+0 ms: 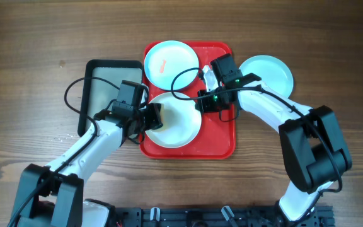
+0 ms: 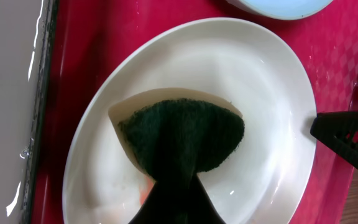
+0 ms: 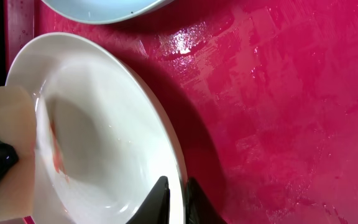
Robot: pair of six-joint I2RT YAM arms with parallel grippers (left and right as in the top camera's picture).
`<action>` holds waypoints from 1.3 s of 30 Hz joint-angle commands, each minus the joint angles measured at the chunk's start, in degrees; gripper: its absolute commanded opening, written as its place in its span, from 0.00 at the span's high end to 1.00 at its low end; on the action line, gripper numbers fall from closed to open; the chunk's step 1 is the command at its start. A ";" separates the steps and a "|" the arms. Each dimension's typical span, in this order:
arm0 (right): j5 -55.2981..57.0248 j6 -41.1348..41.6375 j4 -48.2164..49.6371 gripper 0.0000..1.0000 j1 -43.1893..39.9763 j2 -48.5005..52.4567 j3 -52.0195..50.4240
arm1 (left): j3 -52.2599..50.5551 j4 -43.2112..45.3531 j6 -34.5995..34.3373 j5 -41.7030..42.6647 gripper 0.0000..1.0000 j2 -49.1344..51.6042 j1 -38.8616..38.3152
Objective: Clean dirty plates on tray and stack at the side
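Between the fingertips of the right gripper (image 3: 176, 202) we see the rim of the white plate (image 3: 104, 124). One finger sits just inside the edge and the other just outside, nearly closed, so the plate is pinched at its near side. From the right wrist, the plate spreads away from those fingers across the red tray (image 3: 278, 112), whose wet surface shines beyond the rim. A thin reddish smear (image 3: 56, 155) lies inside the bowl.

Across the plate from that grip, the left gripper (image 1: 154, 117) is clamped on a sponge (image 2: 185, 134), dark green scouring face up and pale foam below it. The sponge bulges forward from its fingers and presses onto the inside of the white plate. In the left wrist view, the black tip of the right gripper shows at the far rim.

Beyond both grippers, further up the tray, lies a smeared plate (image 1: 169, 63). To the outside of the right gripper, off the tray on the table (image 1: 30, 63), sits the third plate (image 1: 266, 72), light blue. A dark grey tray (image 1: 103, 88) lies outside the left gripper.
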 commanded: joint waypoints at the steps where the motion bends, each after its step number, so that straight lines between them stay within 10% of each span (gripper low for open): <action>1: -0.90 0.26 0.11 0.88 -0.04 1.05 -0.24 | -0.26 0.13 -0.57 -0.39 0.96 -0.52 -0.24; 39: -0.68 2.19 -1.57 0.96 -0.02 1.05 -0.98 | -0.26 -2.01 -0.55 -4.63 0.96 -0.52 -0.24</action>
